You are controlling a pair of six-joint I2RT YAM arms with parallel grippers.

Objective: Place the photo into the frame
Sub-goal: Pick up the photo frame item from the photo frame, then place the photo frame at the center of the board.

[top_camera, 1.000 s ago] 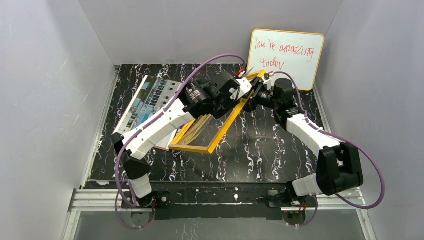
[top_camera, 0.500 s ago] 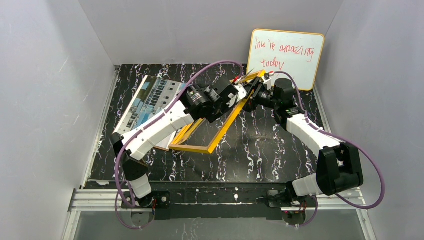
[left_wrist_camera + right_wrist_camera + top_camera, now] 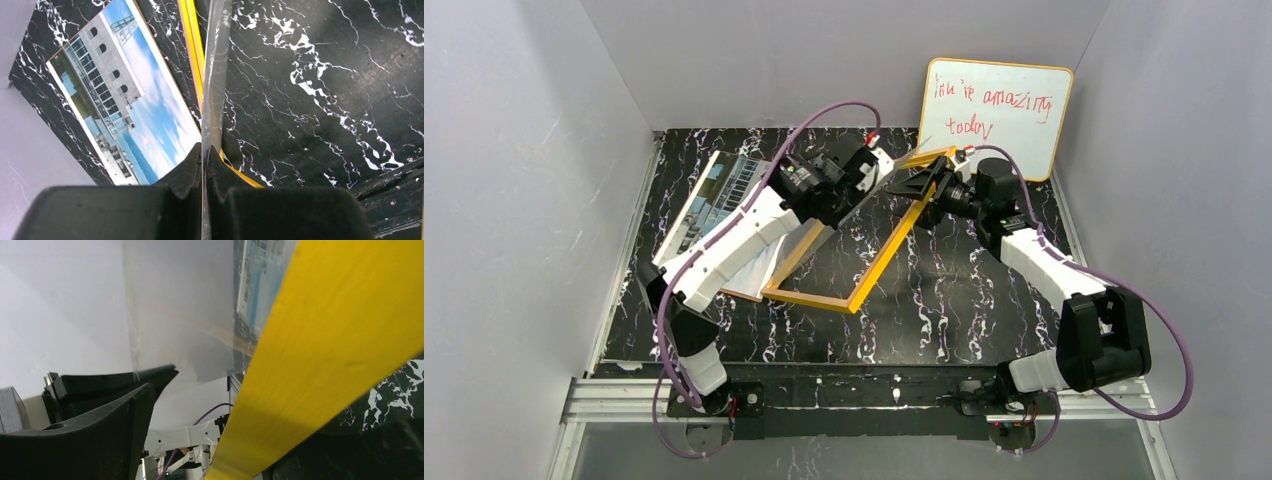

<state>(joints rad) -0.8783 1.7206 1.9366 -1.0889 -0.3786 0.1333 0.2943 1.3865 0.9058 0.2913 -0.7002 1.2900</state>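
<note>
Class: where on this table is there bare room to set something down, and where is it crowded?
Free: the near strip between the frame and the table's front edge, and the patch between frame and right arm. Crowded: back left, with the photo under the left arm.

Counted on one marbled table (image 3: 984, 300): two robot arms (image 3: 734, 240) (image 3: 1039, 260), two grippers (image 3: 204, 150) (image 3: 164, 378), one photo (image 3: 125, 110), one yellow frame (image 3: 884, 250), one clear pane (image 3: 216, 60), one whiteboard (image 3: 996, 115), two purple cables (image 3: 824, 115) (image 3: 1164, 330).
</note>
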